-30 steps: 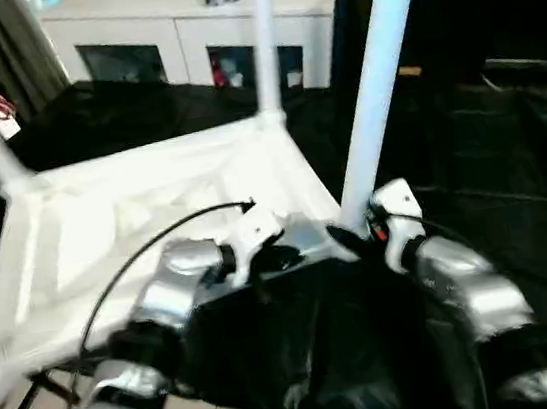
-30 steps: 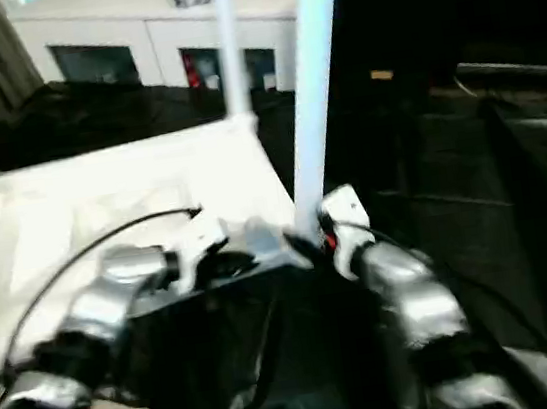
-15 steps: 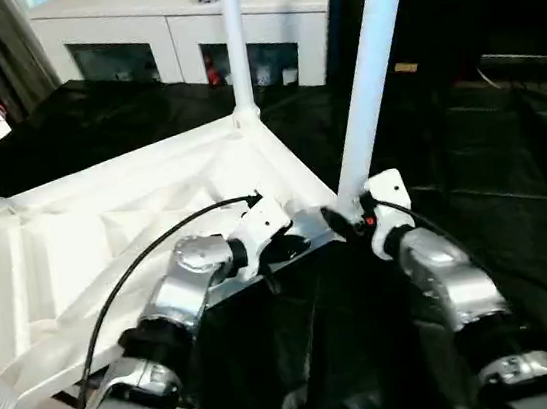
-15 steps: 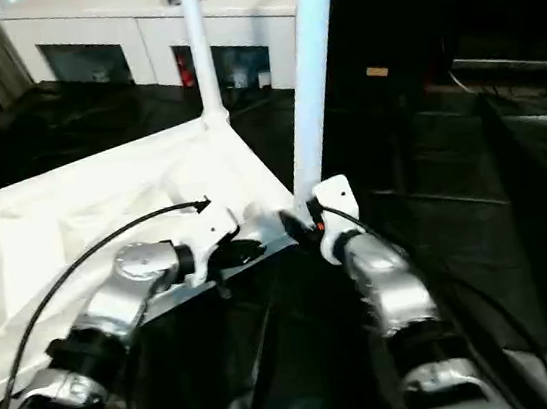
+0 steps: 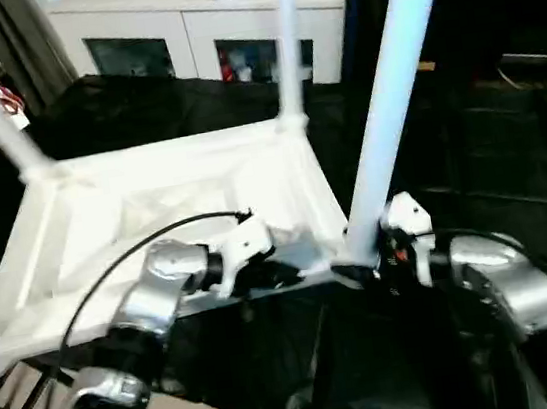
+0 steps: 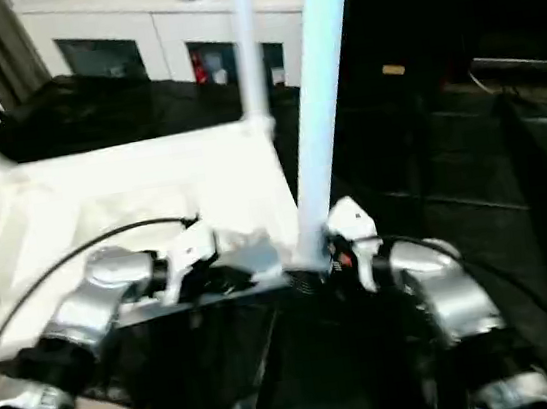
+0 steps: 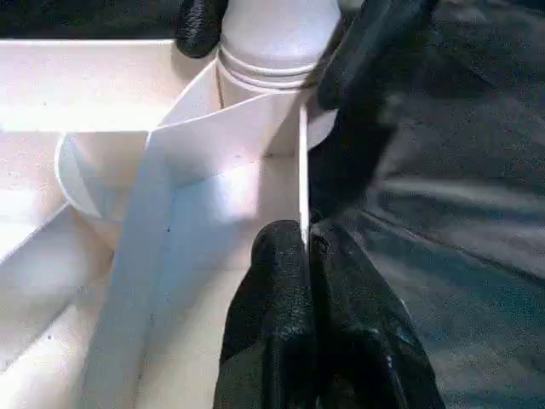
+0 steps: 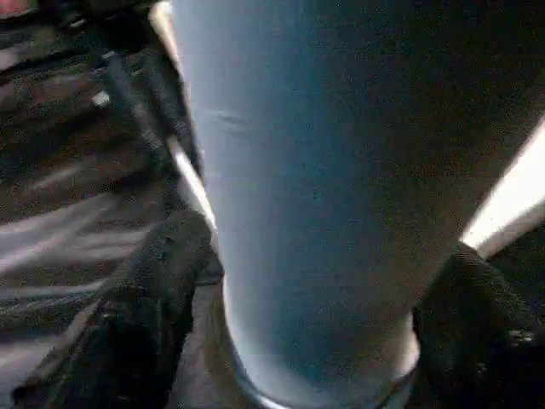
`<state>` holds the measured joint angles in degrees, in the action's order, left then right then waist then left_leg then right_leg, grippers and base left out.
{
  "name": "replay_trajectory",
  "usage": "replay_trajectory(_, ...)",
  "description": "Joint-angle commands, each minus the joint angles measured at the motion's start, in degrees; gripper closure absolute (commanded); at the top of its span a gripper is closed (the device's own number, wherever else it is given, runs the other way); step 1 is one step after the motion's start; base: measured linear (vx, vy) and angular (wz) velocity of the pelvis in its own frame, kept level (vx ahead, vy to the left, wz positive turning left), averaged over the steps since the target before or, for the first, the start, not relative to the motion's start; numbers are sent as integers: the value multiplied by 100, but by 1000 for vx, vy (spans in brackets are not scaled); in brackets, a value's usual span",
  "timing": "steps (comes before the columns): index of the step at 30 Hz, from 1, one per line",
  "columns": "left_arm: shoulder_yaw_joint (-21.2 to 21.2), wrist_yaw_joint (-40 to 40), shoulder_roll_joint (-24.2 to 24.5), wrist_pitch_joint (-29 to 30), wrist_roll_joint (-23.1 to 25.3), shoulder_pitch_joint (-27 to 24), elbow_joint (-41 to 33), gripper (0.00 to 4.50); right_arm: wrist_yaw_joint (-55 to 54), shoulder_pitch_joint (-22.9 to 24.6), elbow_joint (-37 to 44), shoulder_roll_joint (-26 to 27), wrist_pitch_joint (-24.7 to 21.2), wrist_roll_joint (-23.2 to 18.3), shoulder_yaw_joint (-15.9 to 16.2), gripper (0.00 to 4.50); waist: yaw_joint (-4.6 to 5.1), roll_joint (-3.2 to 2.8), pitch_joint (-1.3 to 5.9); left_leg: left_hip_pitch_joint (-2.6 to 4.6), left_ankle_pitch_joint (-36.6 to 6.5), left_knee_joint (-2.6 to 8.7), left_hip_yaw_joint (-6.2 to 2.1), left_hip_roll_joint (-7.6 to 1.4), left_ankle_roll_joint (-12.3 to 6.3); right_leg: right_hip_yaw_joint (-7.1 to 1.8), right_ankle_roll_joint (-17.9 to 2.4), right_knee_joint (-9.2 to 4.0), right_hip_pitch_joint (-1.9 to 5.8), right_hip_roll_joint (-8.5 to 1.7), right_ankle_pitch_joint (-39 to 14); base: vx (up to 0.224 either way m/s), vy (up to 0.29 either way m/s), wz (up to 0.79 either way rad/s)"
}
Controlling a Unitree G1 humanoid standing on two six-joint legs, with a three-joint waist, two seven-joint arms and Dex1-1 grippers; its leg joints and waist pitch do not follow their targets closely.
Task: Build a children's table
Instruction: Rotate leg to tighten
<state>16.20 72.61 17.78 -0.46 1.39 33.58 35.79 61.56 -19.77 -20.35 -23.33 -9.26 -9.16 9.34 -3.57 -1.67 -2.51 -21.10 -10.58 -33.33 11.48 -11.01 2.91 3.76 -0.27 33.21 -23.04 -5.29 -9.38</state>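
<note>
My left pincer clamps the tabletop's near rim; my right pincer straddles the upright leg base at the near-right corner, closure uncertain.

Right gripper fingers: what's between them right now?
The nearest table leg, near its base. In the right wrist view the black fingers flank it on both sides; the left wrist view shows them around it at the corner socket.
</note>
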Motion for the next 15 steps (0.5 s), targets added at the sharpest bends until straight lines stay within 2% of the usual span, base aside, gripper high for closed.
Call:
replay_trajectory(1, 34, 111, 46, -113, -56, 54, -107, 450, 479, 107, 253, -9, -98, -105, 366, 129, -17, 67, 324, 95, -1479, 403, -89, -256, -297, -227, -1266, -375, 231, -309, -1706, 0, 0, 0)
replay_trajectory(5, 53, 270, 141, -175, -64, 120, 20, 450, 725, 132, 407, -97, -235, -160, 382, 154, -24, 86, 336, 78, -1365, 398, -93, -254, -305, -230, -1238, -357, 247, -314, -1627, 0, 0, 0)
replay_trajectory(10, 62, 347, 164, -166, -99, 151, 26, 450, 852, 175, 557, -167, -369, -243, 440, 181, -49, 86, 361, 66, -1067, 364, -82, -252, -416, -225, -1398, -290, 259, -308, -1114, 0, 0, 0)
replay_trajectory(13, 46, 290, 111, -139, -114, 110, -33, 450, 840, 275, 625, -135, -396, -248, 493, 183, -71, 103, 352, 70, -1104, 364, -77, -252, -420, -223, -1369, -313, 256, -315, -1260, 0, 0, 0)
replay_trajectory(15, -1, 31, 25, -119, -90, 71, -64, 450, 602, 333, 577, 3, -351, -186, 415, 184, -102, 93, 351, 75, -1132, 367, -80, -255, -388, -227, -1335, -322, 250, -326, -1373, 0, 0, 0)
